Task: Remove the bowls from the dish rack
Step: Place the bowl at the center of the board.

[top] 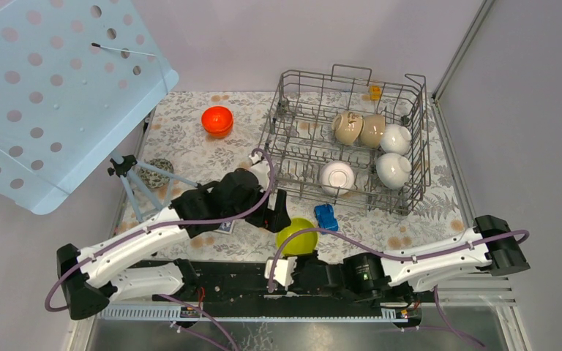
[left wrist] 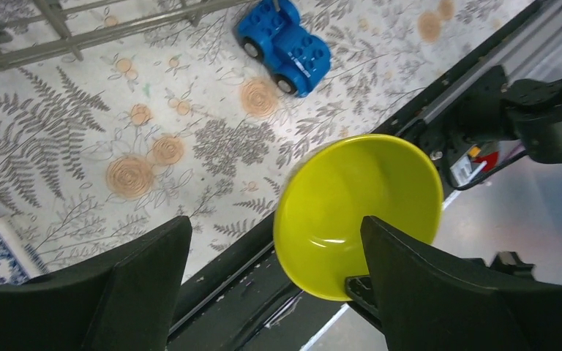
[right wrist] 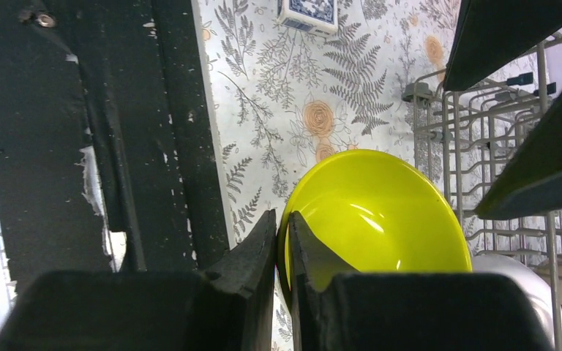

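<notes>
Sitting in the dish rack (top: 293, 150) are seemingly five pale bowls (top: 336, 177).

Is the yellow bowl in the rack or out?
Out. The yellow bowl is outside the dish rack, rim pinched between the right fingers.

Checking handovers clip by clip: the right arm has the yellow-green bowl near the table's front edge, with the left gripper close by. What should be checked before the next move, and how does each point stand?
1. Right gripper shut on the rim of the yellow-green bowl: ok.
2. Left gripper open, jaws spread wide: ok.
3. Left fingers free of the bowl: cannot tell; one overlaps it in the left wrist view.
4. Blue toy car apart from the bowl: ok.
5. Dish rack emptied: not ok; two beige bowls and three white bowls sit inside.
</notes>
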Controlling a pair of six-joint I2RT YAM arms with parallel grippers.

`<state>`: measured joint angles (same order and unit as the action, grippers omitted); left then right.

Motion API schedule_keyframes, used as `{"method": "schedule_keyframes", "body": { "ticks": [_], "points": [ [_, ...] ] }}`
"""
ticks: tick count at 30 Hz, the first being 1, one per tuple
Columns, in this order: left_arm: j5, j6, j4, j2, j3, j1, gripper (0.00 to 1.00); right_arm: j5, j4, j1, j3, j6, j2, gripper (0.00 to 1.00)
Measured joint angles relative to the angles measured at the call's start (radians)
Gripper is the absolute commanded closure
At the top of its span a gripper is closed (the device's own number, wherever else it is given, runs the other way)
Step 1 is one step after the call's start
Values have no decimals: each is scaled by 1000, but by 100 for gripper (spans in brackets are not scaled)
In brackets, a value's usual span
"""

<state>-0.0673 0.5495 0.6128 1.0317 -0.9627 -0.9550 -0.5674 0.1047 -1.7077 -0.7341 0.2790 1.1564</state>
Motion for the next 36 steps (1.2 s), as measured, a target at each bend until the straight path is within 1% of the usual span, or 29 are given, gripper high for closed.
{"method": "schedule_keyframes", "body": {
  "ticks": [7,14,18,22,27,29,32,36],
  "points": [
    [103,22,51,21,5,-88,23,-17,-13,-36,13,-28,2,100],
    [161,48,76,62,13,-198,27,-19,-27,-50,29,-49,2,100],
    [175,58,81,74,27,-225,31,-19,-39,-56,33,-50,2,100],
    [181,68,77,92,43,-231,41,-23,-71,-60,45,-51,2,100],
    [182,80,65,98,70,-231,57,-43,-116,-67,72,-53,2,100],
    [180,85,64,99,77,-231,60,-46,-122,-69,77,-56,2,100],
    [175,88,46,103,90,-231,69,-52,-134,-72,79,-57,2,100],
    [169,99,23,104,100,-230,83,-53,-148,-73,81,-60,3,100]
  ]
}}
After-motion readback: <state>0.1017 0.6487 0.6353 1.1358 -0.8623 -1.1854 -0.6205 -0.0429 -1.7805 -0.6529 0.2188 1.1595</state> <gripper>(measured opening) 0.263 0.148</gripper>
